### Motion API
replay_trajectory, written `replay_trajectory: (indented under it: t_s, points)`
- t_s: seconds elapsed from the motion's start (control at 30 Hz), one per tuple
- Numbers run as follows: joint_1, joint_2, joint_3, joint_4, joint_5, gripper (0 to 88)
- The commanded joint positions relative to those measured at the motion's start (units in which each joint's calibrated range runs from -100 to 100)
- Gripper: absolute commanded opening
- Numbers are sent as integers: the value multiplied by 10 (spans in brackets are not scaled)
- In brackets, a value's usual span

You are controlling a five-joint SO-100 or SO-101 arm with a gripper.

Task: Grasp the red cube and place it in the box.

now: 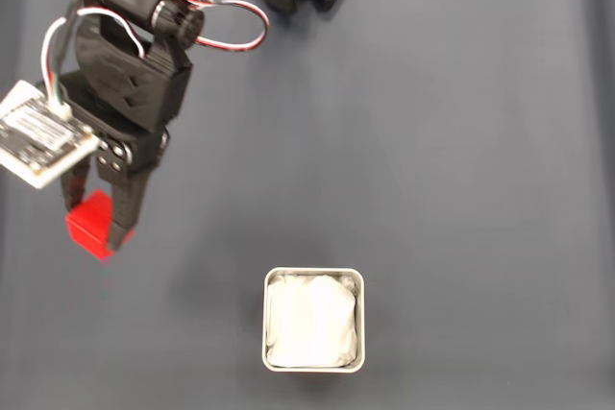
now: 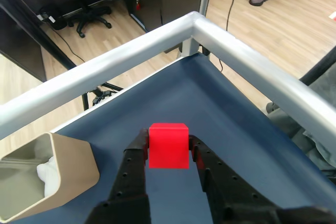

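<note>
Gripping the small bright red matte cube [image 2: 168, 146] between its 2 black fingers [image 2: 134, 169], the gripper [image 2: 168, 148] holds it by the left and right faces in the wrist view. Whether the cube rests on the dark blue table surface [image 1: 432, 160] cannot be told. In the fixed view the cube [image 1: 91, 225] sits at the left side, well apart from the small square white box [image 1: 314, 320] with rounded corners, a pale rim and soft white lining, which stands near the bottom centre. A silver metal rail [image 2: 252, 61] borders the table in the wrist view.
</note>
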Motion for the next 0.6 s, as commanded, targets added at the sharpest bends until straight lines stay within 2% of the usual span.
replay_trajectory:
  t_s: [0.0, 0.57]
  points:
    - [-22, -4, -41, -2, 7, 69]
    - [-110, 48, -127, -6, 13, 67]
